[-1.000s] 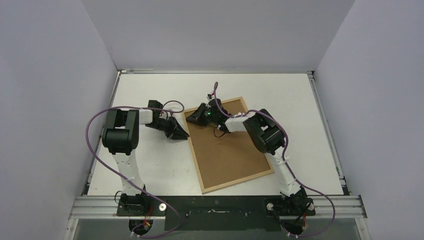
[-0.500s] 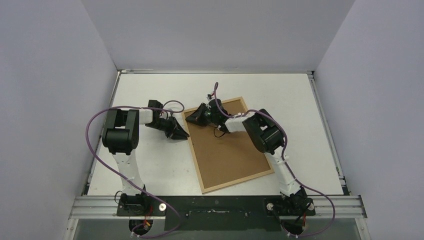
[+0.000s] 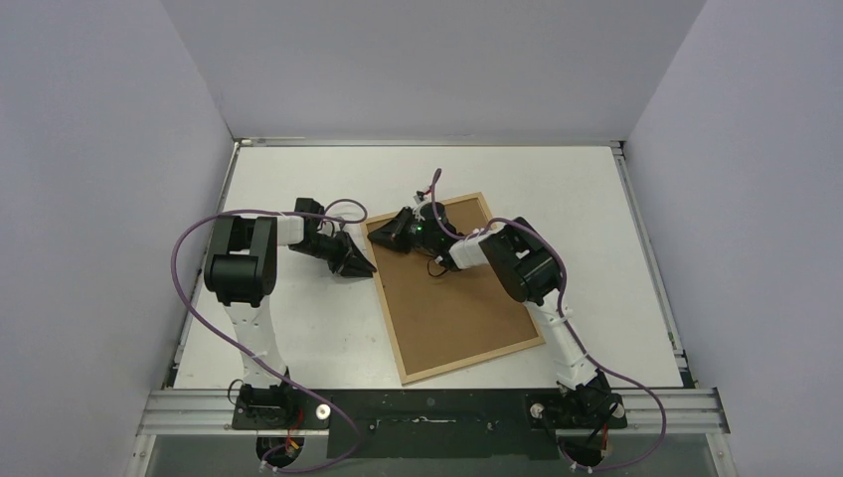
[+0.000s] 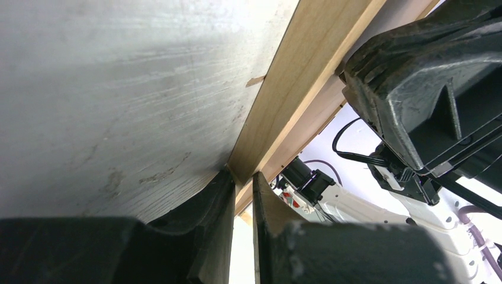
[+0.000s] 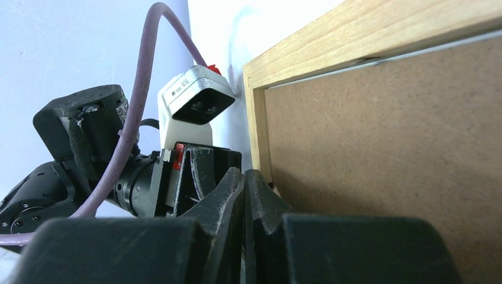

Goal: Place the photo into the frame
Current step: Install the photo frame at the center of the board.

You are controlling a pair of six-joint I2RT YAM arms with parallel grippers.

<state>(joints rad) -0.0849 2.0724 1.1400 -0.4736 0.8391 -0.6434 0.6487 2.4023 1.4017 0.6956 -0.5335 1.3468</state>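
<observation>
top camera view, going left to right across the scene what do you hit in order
pale grey left wall → black-and-white left arm → thin light-wood picture frame, brown backing board up → pale grey right wall. The right arm overlaps the frame, so it is left out.

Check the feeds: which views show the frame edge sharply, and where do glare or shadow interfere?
Top external: evenly lit, sharp, the frame clear, soft shadows only. Left wrist: wood edge crisp, left gripper dark, background lower right blown out white. Right wrist: frame corner sharp, right gripper shadowed and slightly soft.
</observation>
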